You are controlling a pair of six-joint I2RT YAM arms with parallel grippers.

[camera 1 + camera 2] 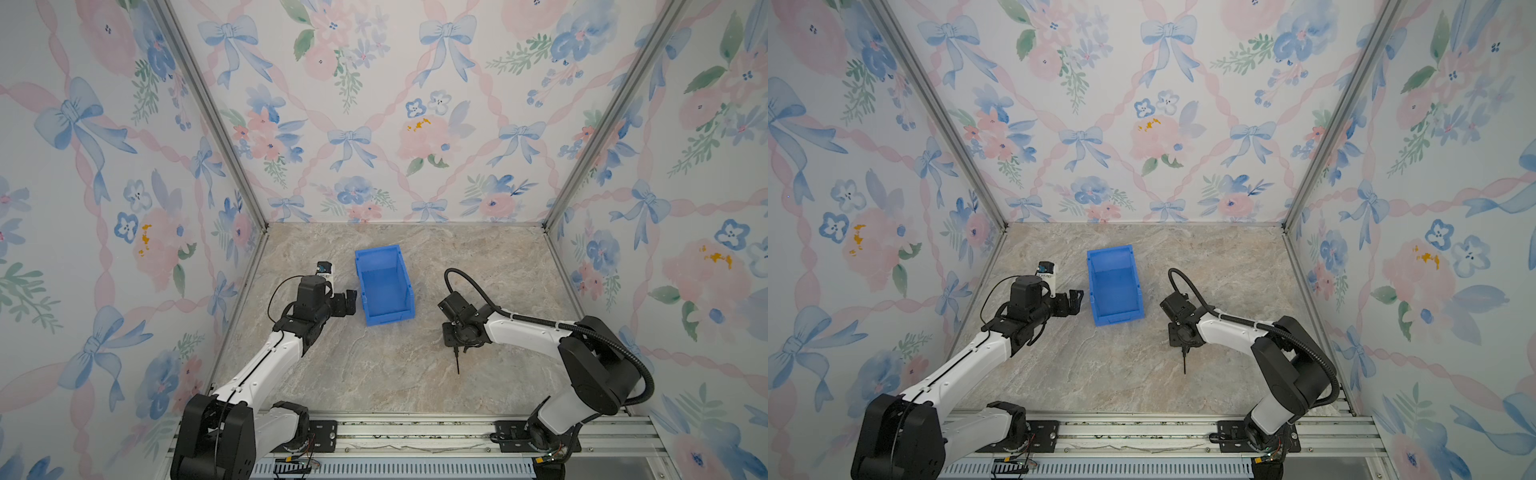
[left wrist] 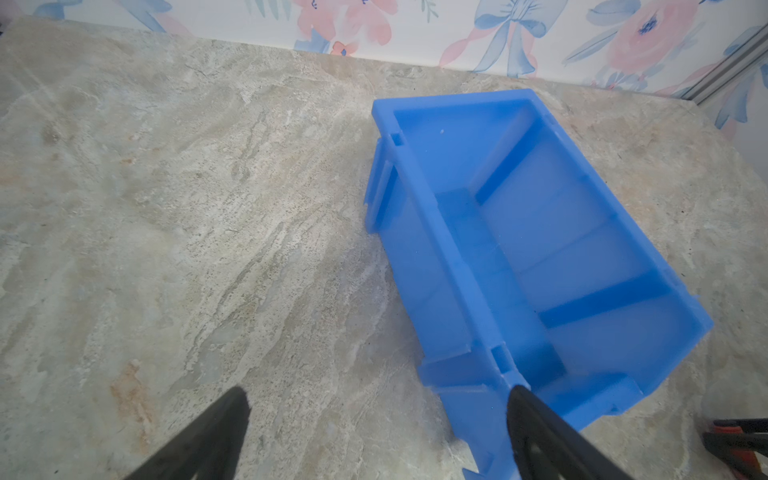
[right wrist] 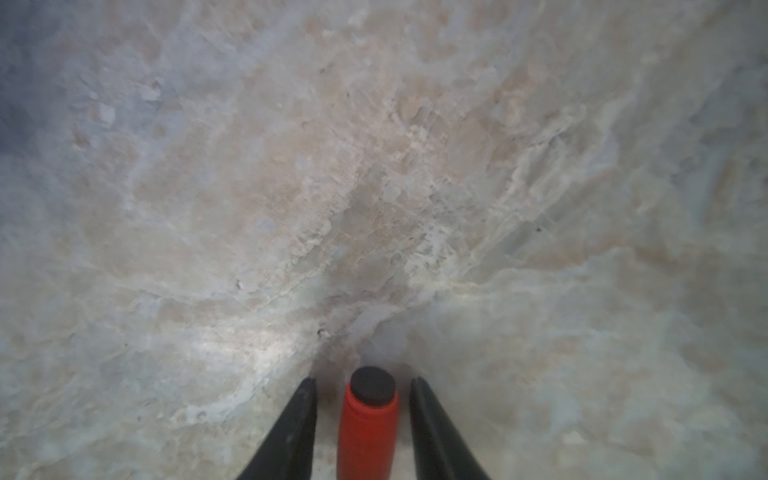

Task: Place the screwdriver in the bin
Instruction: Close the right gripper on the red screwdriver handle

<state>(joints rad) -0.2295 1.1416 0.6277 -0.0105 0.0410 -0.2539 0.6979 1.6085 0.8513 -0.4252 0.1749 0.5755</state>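
Right gripper (image 3: 363, 380) is hanging low over the worktop (image 1: 374, 374) with its jaws standing apart, one on either side of the red handle of the screwdriver (image 3: 368, 428). A sliver of gap is showing on each side, so you are not clamping it yet. The screwdriver is lying on the worktop, its thin black shaft poking out from under the gripper in both top views. The bin (image 1: 378, 251) is sitting empty, apart from this gripper, over toward the left gripper (image 1: 349, 302), which is waiting with jaws apart just beside the bin's low end. You are only at the grasp, I judge, with the clamp, lift, carry and drop all remaining.
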